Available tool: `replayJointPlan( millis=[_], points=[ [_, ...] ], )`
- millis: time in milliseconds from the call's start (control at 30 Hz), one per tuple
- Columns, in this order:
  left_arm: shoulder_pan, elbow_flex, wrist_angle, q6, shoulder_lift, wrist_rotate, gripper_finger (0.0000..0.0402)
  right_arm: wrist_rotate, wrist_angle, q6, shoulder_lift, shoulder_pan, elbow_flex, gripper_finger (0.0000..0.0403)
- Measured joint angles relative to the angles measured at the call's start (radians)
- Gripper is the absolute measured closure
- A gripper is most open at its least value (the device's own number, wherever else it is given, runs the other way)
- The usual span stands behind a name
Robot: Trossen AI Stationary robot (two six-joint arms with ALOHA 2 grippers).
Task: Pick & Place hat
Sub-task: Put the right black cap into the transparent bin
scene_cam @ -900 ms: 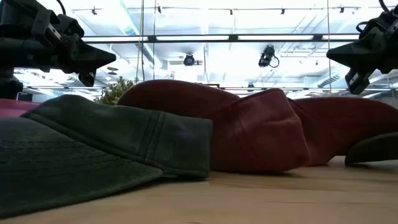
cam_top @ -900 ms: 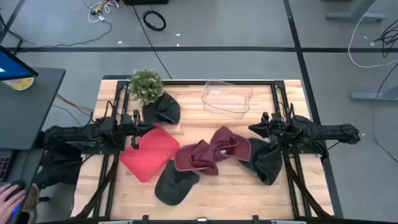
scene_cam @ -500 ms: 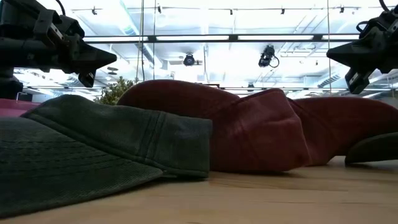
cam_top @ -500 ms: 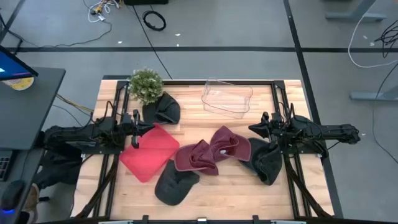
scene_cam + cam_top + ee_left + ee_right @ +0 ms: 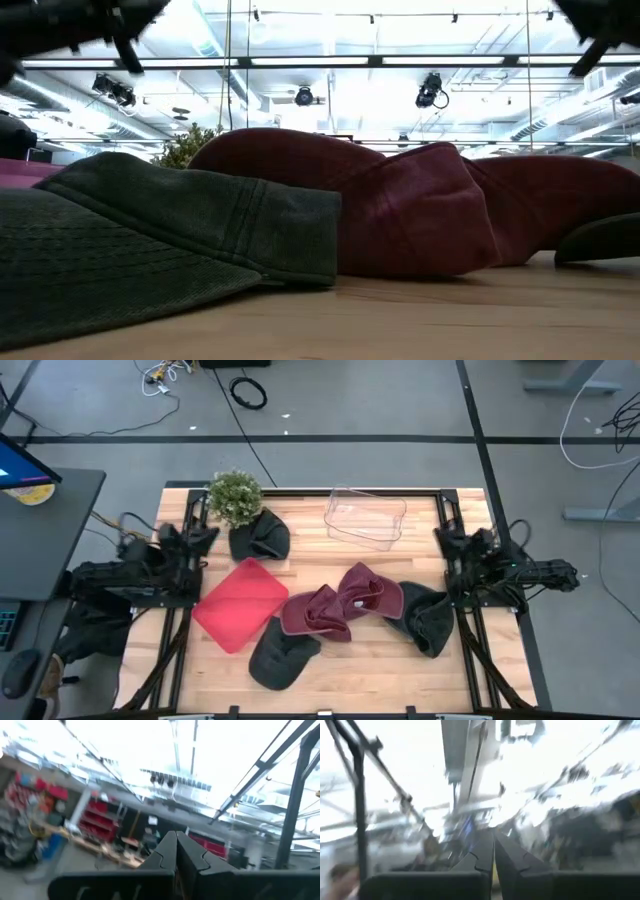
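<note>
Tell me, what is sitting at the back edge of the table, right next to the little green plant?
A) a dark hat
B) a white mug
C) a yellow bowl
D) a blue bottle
A: in the high view a dark hat lies crumpled right beside the plant.

A small bushy green potted plant stands near the far left corner of the light wooden bench, and its leaves peek up at table height too. A clear plastic bin sits at the far edge, right of the plant and well apart from it. A flat red square mat lies tilted like a diamond on the left half of the bench. Beyond the bench, a coiled black cable rests on the grey floor. Left of the bench, a dark desk carries a lit blue screen.
</note>
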Motion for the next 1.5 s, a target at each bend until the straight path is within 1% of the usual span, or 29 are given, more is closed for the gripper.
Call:
replayJointPlan(
  millis=[67,200,367,467,533,600,700,767,833,933,1033,1133,1200,1267,1400,1433,1500],
  points=[
    [0.000,0.080,-0.057,0.046,0.028,-0.009,0.0399,0.010,-0.012,-0.037,0.000,0.000,0.056,0.0382],
    [0.000,0.255,-0.151,0.135,0.123,-0.037,0.0399,0.012,-0.172,-0.093,0.046,0.000,0.219,0.0382],
    [0.000,0.471,-0.168,0.242,0.271,-0.064,0.0399,0.012,-0.359,-0.170,0.179,0.000,0.463,0.0382],
    [0.000,0.606,-0.164,0.280,0.344,-0.105,0.0399,0.012,-0.397,-0.187,0.266,0.000,0.595,0.0382],
    [0.000,0.683,-0.167,0.281,0.381,-0.108,0.0399,0.011,-0.397,-0.162,0.321,0.000,0.674,0.0382],
    [0.000,0.752,-0.164,0.281,0.415,-0.104,0.0399,0.010,-0.412,-0.082,0.368,0.000,0.738,0.0382],
    [0.000,0.828,-0.168,0.288,0.443,-0.109,0.0399,0.010,-0.487,0.014,0.414,0.000,0.802,0.0382],
    [0.000,0.855,-0.193,0.288,0.445,-0.113,0.0399,0.016,-0.535,-0.013,0.433,0.000,0.821,0.0382],
    [0.000,0.871,-0.211,0.288,0.450,-0.113,0.0399,0.065,-0.528,-0.067,0.456,0.000,0.831,0.0382],
    [0.000,0.870,-0.240,0.287,0.450,-0.122,0.0399,0.124,-0.542,-0.040,0.499,0.000,0.865,0.0382],
    [0.000,0.869,-0.286,0.286,0.450,-0.124,0.0399,0.126,-0.663,-0.025,0.565,0.000,0.954,0.0382],
    [0.000,0.868,-0.320,0.278,0.450,-0.124,0.0399,0.124,-0.860,-0.014,0.649,0.001,1.079,0.0382],
    [0.000,0.868,-0.338,0.254,0.450,-0.124,0.0399,0.125,-1.005,0.033,0.703,0.000,1.170,0.0382],
    [0.000,0.869,-0.370,0.226,0.449,-0.127,0.0399,0.125,-1.190,0.112,0.752,0.000,1.257,0.0382],
    [0.000,0.868,-0.454,0.181,0.449,-0.151,0.0399,0.124,-1.589,0.352,0.838,0.000,1.401,0.0382],
    [0.000,0.868,-0.481,0.173,0.449,-0.155,0.0399,0.125,-1.671,0.392,0.858,0.000,1.426,0.0382],
    [0.000,0.868,-0.530,0.151,0.450,-0.158,0.0399,0.122,-1.804,0.419,0.894,0.000,1.457,0.0382]
  ],
)
